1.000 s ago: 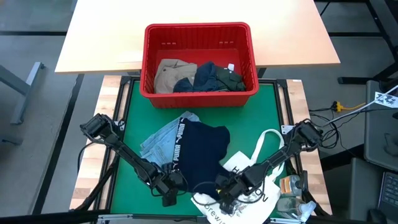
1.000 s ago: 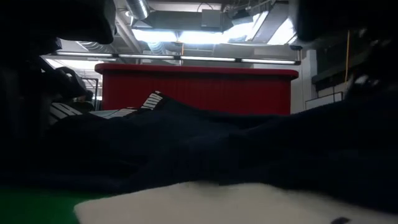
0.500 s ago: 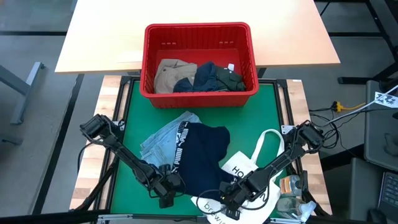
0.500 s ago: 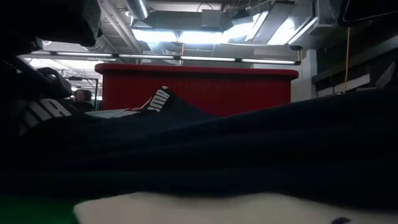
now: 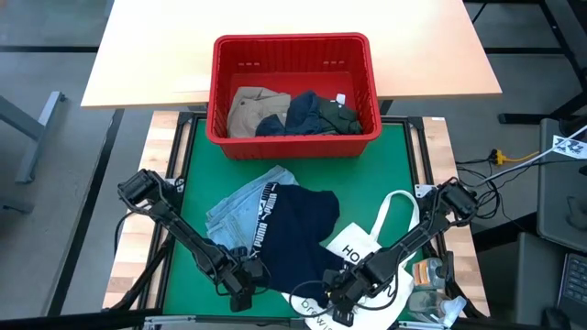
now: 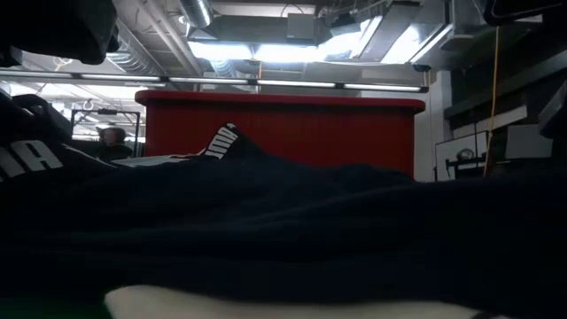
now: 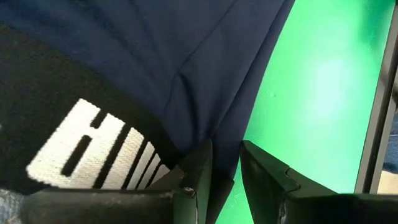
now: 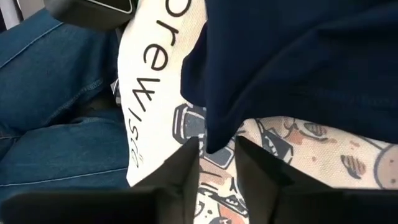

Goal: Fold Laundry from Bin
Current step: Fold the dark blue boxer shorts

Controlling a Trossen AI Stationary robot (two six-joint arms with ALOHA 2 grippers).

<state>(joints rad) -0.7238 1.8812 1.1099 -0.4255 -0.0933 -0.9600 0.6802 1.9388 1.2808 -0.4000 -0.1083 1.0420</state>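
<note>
Two grippers sat at the table's (image 5: 183,229) near edge: your left gripper (image 7: 225,167) was part open at the navy garment's (image 5: 293,234) hem, right gripper (image 8: 217,152) stood parted around its corner, over the tote bag (image 5: 367,257). Bin (image 5: 293,46) w/ more laundry (image 5: 293,112) at far edge.

- The high view looks straight down on the whole surface (image 5: 394,147).
- The low view looks level across it, very near the navy cloth (image 6: 283,221).
- Both show the red bin (image 5: 293,92).
</note>
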